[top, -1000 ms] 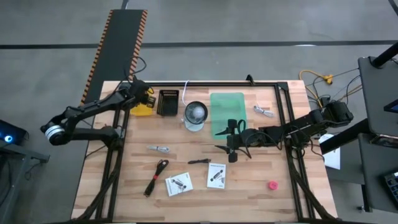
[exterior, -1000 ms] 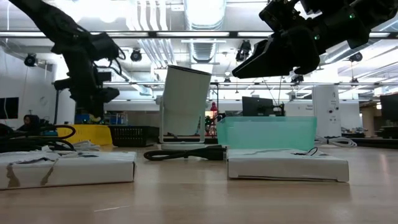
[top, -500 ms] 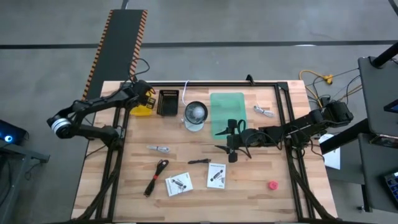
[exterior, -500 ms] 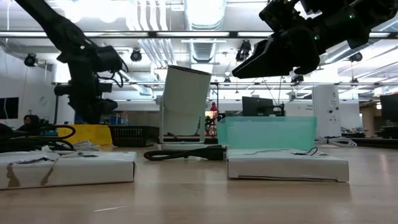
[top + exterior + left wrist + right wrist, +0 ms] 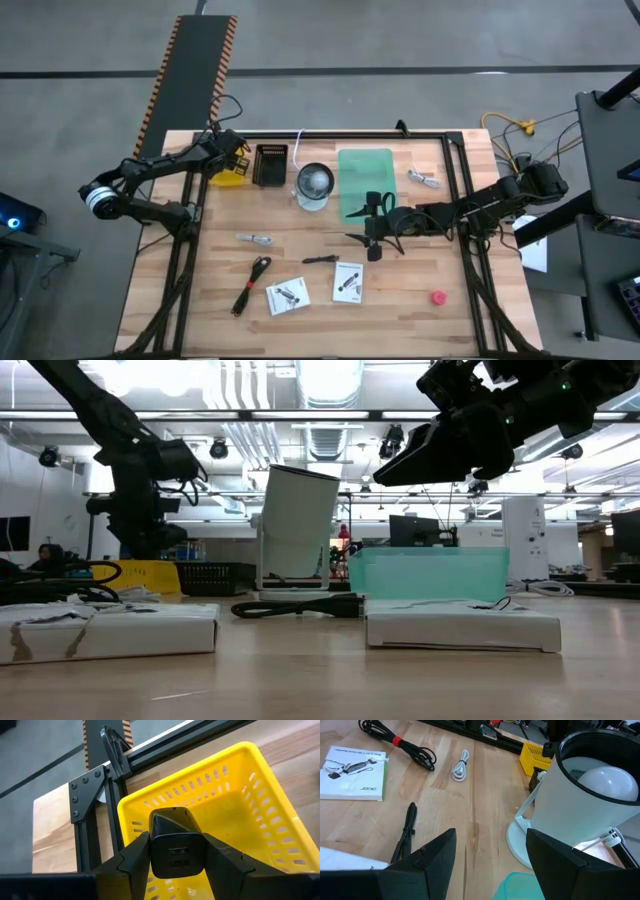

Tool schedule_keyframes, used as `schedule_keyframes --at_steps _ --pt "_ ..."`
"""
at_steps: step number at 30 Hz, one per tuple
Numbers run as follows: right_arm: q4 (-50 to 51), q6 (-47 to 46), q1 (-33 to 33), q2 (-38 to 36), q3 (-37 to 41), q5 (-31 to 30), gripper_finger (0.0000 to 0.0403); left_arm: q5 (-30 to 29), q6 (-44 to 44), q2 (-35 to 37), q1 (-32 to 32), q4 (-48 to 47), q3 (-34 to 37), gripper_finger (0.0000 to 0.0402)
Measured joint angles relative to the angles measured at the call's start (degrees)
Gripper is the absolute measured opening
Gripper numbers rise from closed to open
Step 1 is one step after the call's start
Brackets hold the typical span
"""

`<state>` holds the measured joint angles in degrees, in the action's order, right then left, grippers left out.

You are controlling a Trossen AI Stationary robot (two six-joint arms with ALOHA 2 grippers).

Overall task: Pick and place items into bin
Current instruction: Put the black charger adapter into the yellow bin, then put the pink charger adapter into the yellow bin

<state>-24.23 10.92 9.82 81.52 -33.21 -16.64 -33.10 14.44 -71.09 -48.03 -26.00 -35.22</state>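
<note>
My left gripper (image 5: 176, 865) is at the table's far left corner, shut on a small black plug block (image 5: 176, 840) over a yellow basket (image 5: 240, 805), also seen in the high view (image 5: 230, 176). My right gripper (image 5: 372, 228) hangs open at the table's middle, just near of a green bin (image 5: 365, 178). On the wood lie two white packets (image 5: 287, 296) (image 5: 348, 282), a black cable (image 5: 251, 284), a small bundled black cable (image 5: 320, 259), coiled white cables and a red knob (image 5: 438, 297). My left gripper pinches the black plug block by its two opposite side faces (image 5: 155, 854), one finger on each. The fingers slant down from the table's left side. The block is lifted clear, above the yellow basket's open top.
A black slotted basket (image 5: 270, 165) and a white round lamp-like stand (image 5: 314, 186) sit between the yellow basket and the green bin. Black frame rails (image 5: 186, 250) (image 5: 470, 260) run along the table's left, right and far sides.
My left gripper has sunk a little and tipped further down toward the yellow basket, carrying the black block with it. My right arm has kept still.
</note>
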Motion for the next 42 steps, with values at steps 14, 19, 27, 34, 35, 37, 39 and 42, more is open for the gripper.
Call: schedule_keyframes --at_steps 14,19,27,34,35,37,39,42 --pt "0.0 0.0 0.0 0.0 0.0 0.0 0.0226 0.0 -1.2 0.0 0.0 0.0 0.0 0.0165" --pt "0.0 0.0 0.0 0.0 0.0 0.0 0.0226 0.0 -1.8 0.0 0.0 0.0 0.0 0.0166" --pt "0.0 0.0 0.0 0.0 0.0 0.0 0.0226 -0.1 -7.3 0.4 0.1 1.8 0.0 0.0166" --pt "0.2 0.1 0.0 0.0 0.0 0.0 0.0226 3.5 -9.1 3.0 0.1 1.9 0.0 0.0166" --pt "0.3 0.0 0.0 0.0 0.0 0.0 0.0226 4.9 -9.3 3.5 0.1 1.7 0.0 0.0166" --pt "0.5 0.1 0.0 0.0 0.0 0.0 0.0226 8.3 -9.2 4.8 0.2 1.4 0.0 0.0166" --pt "0.6 0.1 0.0 0.0 0.0 0.0 0.0226 12.9 -9.2 6.0 0.3 1.4 0.0 0.0166" --pt "1.0 0.1 0.0 0.0 0.0 0.0 0.0226 18.1 -9.1 8.1 1.0 1.4 0.0 0.0166"
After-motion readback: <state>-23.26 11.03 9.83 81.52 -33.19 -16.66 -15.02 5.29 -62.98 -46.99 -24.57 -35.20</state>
